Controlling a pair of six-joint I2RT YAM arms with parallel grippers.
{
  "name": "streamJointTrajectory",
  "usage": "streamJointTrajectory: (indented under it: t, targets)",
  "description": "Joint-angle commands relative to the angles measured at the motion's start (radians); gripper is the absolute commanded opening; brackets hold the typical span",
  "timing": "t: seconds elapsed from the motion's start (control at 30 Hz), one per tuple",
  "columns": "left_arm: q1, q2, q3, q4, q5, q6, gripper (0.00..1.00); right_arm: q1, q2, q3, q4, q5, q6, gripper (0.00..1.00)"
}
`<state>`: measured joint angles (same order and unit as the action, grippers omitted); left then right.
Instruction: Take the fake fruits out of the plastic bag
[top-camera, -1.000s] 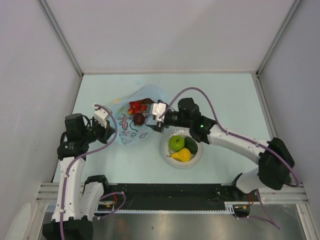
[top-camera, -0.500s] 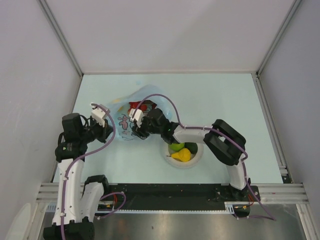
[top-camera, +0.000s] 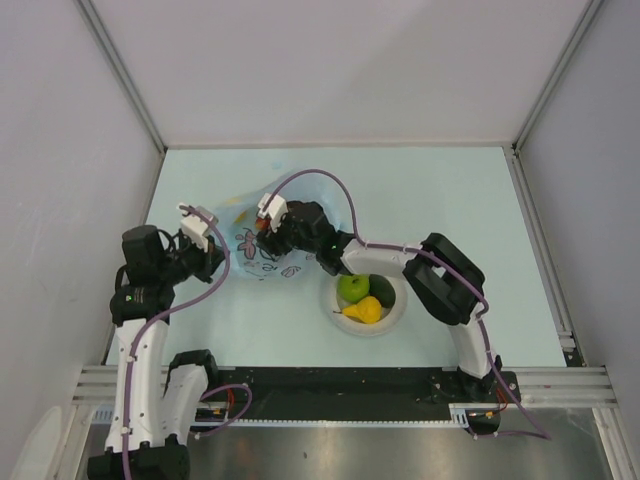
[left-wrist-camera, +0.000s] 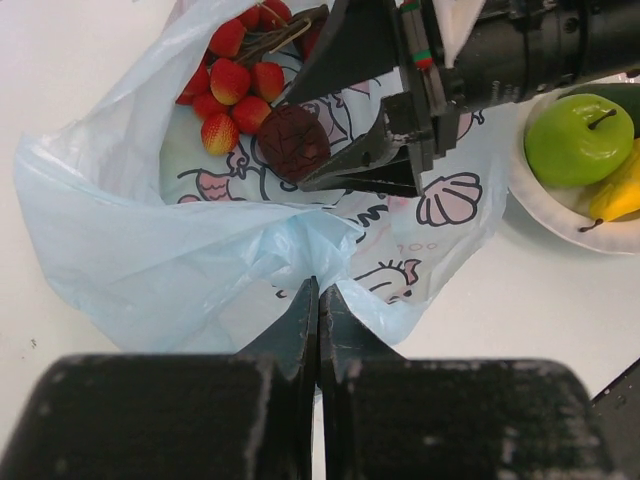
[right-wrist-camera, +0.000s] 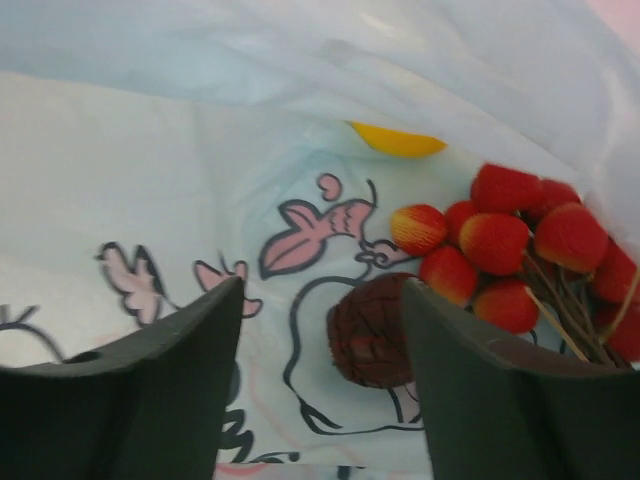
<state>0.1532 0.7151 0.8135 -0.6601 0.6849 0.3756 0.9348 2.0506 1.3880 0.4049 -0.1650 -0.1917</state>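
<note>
spread right end effector (right-wrist-camera: 322, 290) straddles maroon fruit (right-wrist-camera: 372, 330) in bag (right-wrist-camera: 150, 200).

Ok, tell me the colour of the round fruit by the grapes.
Dark maroon round fruit, clearest in the left wrist view.

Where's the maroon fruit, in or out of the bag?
In: maroon fruit lies inside the plastic bag, between the open right tool's fingers.

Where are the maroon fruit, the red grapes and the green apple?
maroon fruit (left-wrist-camera: 296, 143), left wrist view, its centre.
red grapes (left-wrist-camera: 232, 82), left wrist view, a middle berry.
green apple (left-wrist-camera: 578, 140), left wrist view, its rounded side.
</note>
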Motion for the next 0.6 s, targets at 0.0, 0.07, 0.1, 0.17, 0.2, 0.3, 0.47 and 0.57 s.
streamJointTrajectory:
  t: [0.0, 0.07, 0.1, 0.17, 0.2, 0.3, 0.47, 0.57]
  targets:
    - [0.009, -0.022, 0.004, 0.013, -0.004, 0.02, 0.0, -0.021, 0.048, 0.028, 0.034, 0.071, 0.035, 0.75]
    - [0.012, -0.02, 0.006, 0.011, -0.007, 0.022, 0.0, -0.025, 0.065, 0.031, 0.037, 0.067, 0.052, 0.81]
    - [0.014, -0.022, 0.006, 0.011, -0.001, 0.022, 0.0, -0.027, 0.072, 0.034, 0.035, 0.074, 0.057, 0.84]
    - [0.02, -0.023, 0.004, 0.01, 0.007, 0.02, 0.0, -0.03, 0.098, 0.052, 0.022, 0.088, 0.075, 0.86]
    - [0.023, -0.022, 0.003, 0.008, 0.014, 0.019, 0.0, -0.033, 0.109, 0.06, 0.015, 0.085, 0.074, 0.87]
    - [0.034, -0.026, 0.0, 0.01, 0.016, 0.014, 0.0, -0.042, 0.147, 0.088, -0.011, 0.068, 0.078, 0.87]
    - [0.04, -0.023, 0.0, 0.008, 0.016, 0.009, 0.0, -0.047, 0.175, 0.1, -0.005, 0.048, 0.072, 0.69]
    - [0.042, -0.017, -0.008, 0.017, 0.018, 0.003, 0.0, -0.048, 0.174, 0.1, -0.009, 0.048, 0.064, 0.55]
